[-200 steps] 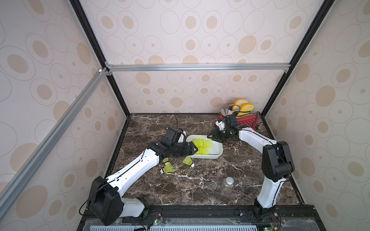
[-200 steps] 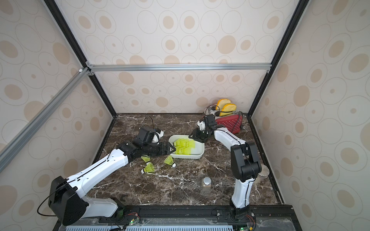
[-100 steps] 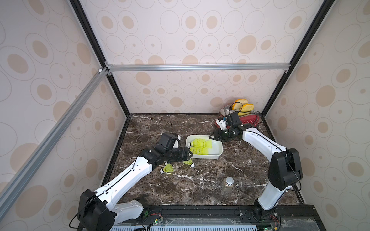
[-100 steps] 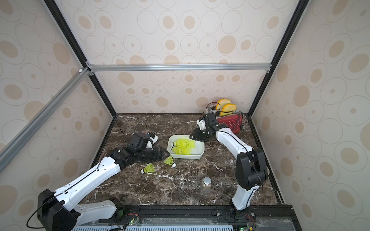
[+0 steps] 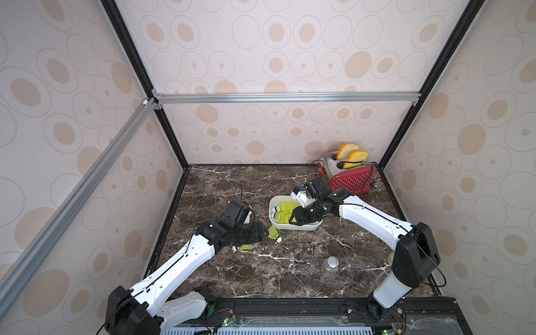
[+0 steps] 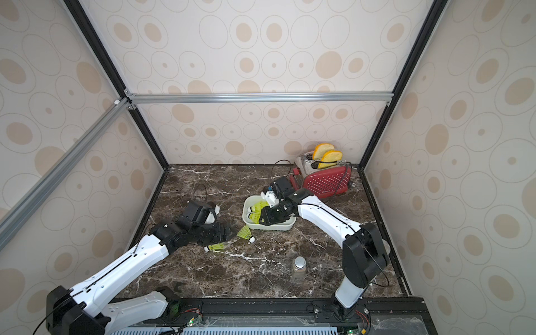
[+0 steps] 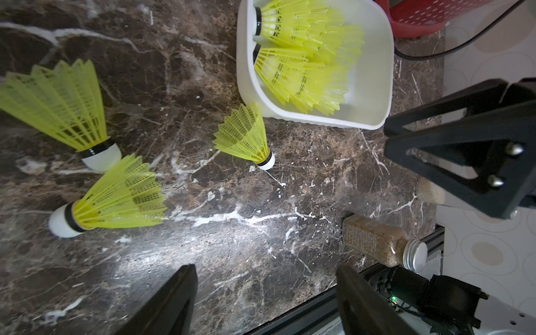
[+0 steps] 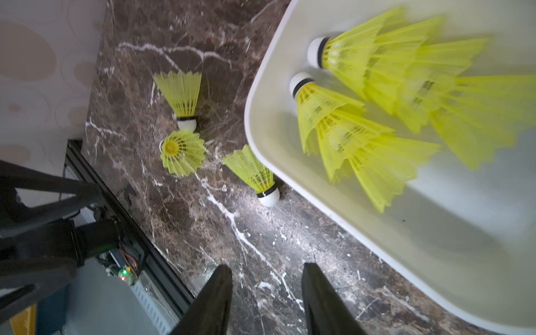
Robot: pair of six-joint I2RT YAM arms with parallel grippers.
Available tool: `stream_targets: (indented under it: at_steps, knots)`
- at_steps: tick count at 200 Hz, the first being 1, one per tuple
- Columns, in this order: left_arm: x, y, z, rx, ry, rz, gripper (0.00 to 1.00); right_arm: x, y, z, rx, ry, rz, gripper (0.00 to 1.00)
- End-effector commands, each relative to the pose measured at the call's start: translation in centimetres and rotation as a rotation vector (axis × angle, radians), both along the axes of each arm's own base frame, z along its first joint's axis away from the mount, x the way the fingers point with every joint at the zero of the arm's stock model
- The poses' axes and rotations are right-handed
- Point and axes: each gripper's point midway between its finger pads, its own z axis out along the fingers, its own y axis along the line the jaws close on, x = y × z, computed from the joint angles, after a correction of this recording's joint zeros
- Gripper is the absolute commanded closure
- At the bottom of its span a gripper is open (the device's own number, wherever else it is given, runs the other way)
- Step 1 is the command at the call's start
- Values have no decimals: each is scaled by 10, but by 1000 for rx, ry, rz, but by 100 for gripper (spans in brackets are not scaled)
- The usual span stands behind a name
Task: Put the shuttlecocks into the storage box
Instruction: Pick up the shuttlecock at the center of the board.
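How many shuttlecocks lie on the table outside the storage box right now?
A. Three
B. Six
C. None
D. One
A: the left wrist view shows three shuttlecocks lying on the marble table outside the storage box.

A broad strip of bare marble table (image 5: 261, 278) is offered along the near side, broken only by a lidded jar (image 5: 330, 266) standing right of centre. The far left is unoccupied as well. The far right corner is blocked by the red toaster (image 5: 352, 181), close behind the storage box (image 5: 272, 207). Passage left of the box is narrowed by three loose shuttlecocks (image 7: 243, 136), one lying just beside its near left corner. The box's near side is overhung by the right gripper (image 5: 295, 219).
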Motion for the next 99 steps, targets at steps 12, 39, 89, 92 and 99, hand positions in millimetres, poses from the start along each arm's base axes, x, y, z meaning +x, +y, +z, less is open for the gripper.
stream_targets:
  at_steps: [12,39,89,92,99]
  knots:
    - [-27,36,-4,68,26,91,22,-18,29,-2,-90,-46,203,55]
    - [-48,62,4,105,5,135,22,-33,62,-4,-73,-11,280,55]
    - [-91,95,7,150,17,148,22,-63,128,-25,46,99,276,54]
    - [-93,97,6,152,18,149,22,-63,132,-25,54,101,273,54]
    - [-99,100,6,149,19,149,22,-65,139,-28,67,113,271,54]
